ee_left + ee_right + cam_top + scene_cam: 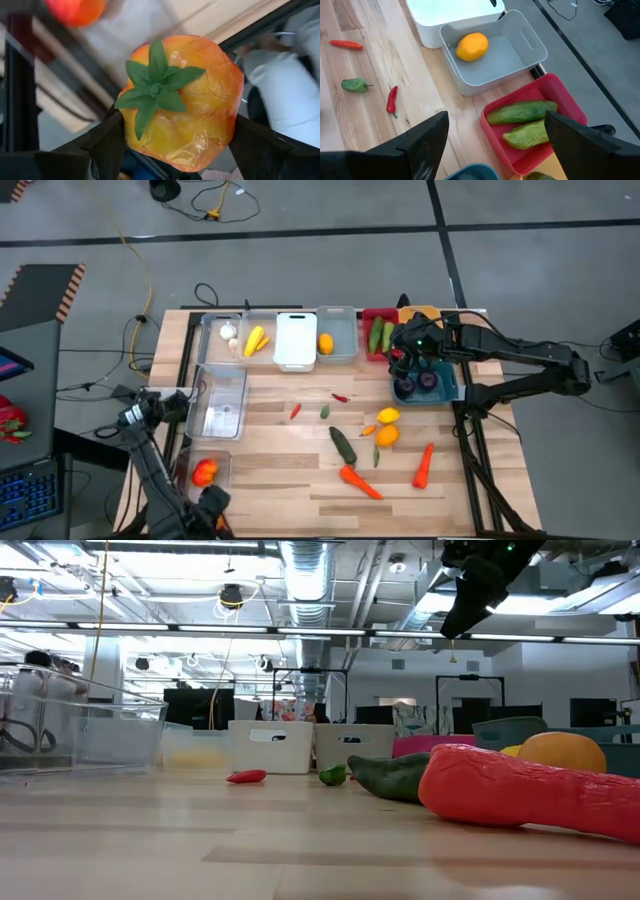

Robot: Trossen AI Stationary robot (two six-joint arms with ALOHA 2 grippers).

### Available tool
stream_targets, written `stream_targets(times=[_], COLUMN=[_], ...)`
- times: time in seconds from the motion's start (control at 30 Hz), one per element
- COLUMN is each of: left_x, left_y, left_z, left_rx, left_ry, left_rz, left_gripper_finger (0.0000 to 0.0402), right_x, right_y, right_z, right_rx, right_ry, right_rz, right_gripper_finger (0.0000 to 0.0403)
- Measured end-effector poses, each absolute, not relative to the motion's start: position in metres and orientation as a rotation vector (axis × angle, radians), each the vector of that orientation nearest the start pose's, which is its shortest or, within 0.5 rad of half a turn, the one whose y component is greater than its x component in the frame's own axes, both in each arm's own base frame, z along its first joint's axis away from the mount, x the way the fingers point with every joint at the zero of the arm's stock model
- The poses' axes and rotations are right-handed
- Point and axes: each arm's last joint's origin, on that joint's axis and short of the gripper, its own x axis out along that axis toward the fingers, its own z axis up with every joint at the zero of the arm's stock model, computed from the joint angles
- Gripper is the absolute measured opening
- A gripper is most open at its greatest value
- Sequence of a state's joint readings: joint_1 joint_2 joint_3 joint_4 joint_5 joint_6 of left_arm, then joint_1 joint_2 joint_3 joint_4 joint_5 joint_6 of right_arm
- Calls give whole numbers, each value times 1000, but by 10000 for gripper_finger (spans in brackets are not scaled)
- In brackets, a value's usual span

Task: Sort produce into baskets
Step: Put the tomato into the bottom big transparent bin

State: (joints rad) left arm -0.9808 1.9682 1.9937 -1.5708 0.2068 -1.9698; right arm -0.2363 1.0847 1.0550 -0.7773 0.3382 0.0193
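The left gripper [170, 150] was closed on a tomato [180, 100], its fingers [107, 145] pressed against either side of it, off the table's [290, 480] near left corner. Just beyond it sat a clear bin [207, 471] holding another tomato [205, 472].

The right gripper [412, 352] hung open and empty above the teal bin [425, 384]. Ahead of it lay the red bin [540, 130] with two cucumbers [522, 112], and past that the grey bin [495, 50] with one lemon [471, 46]. Small chilies [392, 99] lay loose on the table beside the gripper.
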Motion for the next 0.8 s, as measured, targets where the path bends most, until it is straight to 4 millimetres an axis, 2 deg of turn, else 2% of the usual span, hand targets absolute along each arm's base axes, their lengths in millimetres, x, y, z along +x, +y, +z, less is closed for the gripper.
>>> stream_targets(times=[0.23,0.6,0.8], left_x=[183,185,185], left_y=[-316,-314,-314], left_z=[300,298,298], left_rx=[-819,-764,-763], left_ry=[1643,1661,1659], left_rz=[893,835,834], left_gripper_finger=[288,290,315], right_x=[201,201,201], right_y=[-58,-58,-58], right_z=[321,321,321], right_rx=[-24,-24,-24], right_ry=[811,811,811], right_rz=[-550,-550,-550], right_gripper_finger=[356,356,356])
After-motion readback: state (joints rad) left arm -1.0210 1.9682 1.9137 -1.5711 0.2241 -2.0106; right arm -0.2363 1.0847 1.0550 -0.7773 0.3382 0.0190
